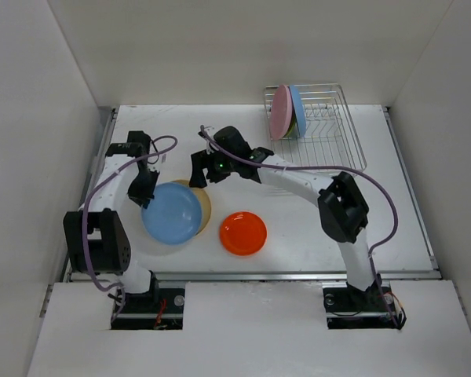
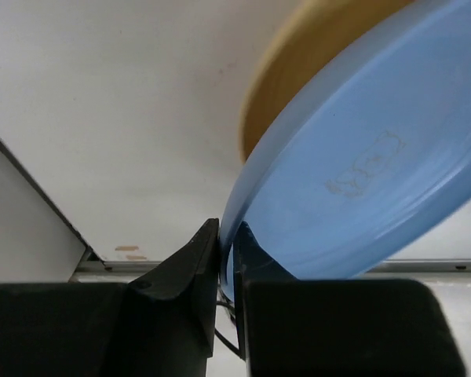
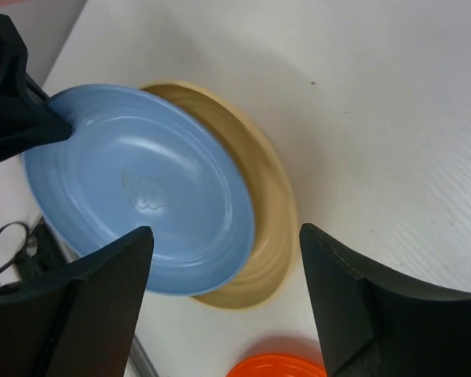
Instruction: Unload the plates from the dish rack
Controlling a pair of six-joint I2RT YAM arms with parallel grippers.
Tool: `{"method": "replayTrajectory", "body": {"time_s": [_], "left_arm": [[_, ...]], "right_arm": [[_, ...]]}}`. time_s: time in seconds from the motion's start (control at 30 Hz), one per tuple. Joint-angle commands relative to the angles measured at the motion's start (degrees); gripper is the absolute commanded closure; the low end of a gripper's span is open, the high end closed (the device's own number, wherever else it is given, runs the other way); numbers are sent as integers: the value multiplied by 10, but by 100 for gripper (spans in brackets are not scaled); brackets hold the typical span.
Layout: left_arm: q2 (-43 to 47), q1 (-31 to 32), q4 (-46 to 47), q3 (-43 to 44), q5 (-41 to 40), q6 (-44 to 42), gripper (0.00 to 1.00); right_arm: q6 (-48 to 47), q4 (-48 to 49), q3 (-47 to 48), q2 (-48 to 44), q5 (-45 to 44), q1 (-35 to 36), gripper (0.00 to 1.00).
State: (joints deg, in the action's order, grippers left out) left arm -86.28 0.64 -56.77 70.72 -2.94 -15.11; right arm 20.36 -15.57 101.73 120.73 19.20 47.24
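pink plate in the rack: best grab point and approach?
Top rim, from above. The pink plate stands on edge at the dish rack's left end, rim exposed upward; wires box in its lower part and other plates crowd its right side.

White table (image 1: 290, 255), white enclosure walls (image 1: 220, 47), metal strip (image 1: 251, 276) at near edge

Left end effector (image 2: 226, 239) clamped tight, right end effector (image 3: 224, 236) spread wide.
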Motion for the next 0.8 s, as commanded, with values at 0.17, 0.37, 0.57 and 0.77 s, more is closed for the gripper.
{"method": "replayTrajectory", "body": {"time_s": [0.17, 0.37, 0.57, 0.77], "left_arm": [[-94, 0, 34, 8, -31, 10, 100], [-136, 0, 21, 46, -11, 15, 100], [-135, 6, 15, 40, -36, 10, 80], [-129, 11, 15, 34, -61, 10, 42]], "right_arm": [[1, -31, -47, -129, -132, 0, 17], [-5, -56, -73, -201, -193, 0, 15], [-16, -61, -94, -243, -238, 0, 11], [-10, -103, -73, -261, -294, -11, 8]]}}
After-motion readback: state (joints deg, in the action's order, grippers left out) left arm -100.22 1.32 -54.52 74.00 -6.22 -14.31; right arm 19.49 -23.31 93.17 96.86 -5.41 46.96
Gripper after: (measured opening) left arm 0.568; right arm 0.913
